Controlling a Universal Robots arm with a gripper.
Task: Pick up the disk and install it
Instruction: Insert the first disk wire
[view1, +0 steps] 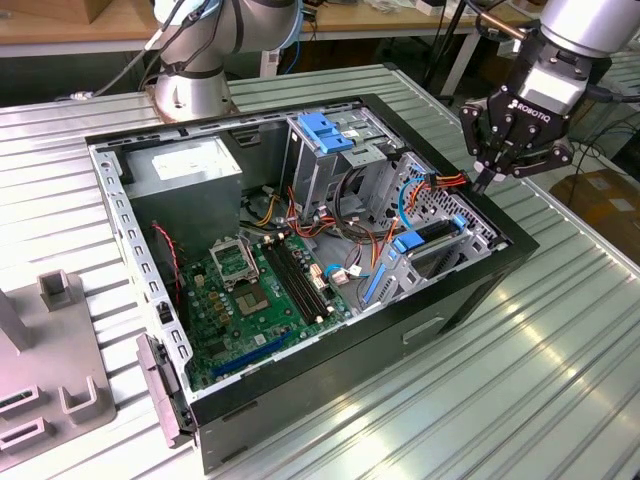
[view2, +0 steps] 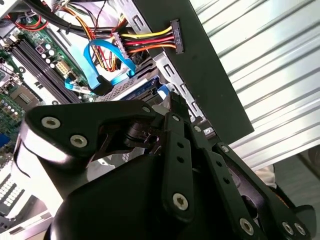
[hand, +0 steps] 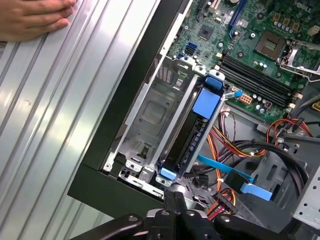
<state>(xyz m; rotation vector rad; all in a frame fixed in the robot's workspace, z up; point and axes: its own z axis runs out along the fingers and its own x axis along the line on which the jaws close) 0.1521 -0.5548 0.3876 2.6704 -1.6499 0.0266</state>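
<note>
— Hovering where, your gripper (view1: 486, 180)?
— About one o'clock of the disk (view1: 437, 234) in the exterior view; it was pinched closed, holding nothing. Your disk sat slotted inside the case (view1: 450, 320), at its three o'clock edge.

Disk (hand: 186, 140) in blue plastic rails, dark glossy body; case (view1: 440, 320) matt black; table (view1: 560, 380) ribbed bright metal.
</note>
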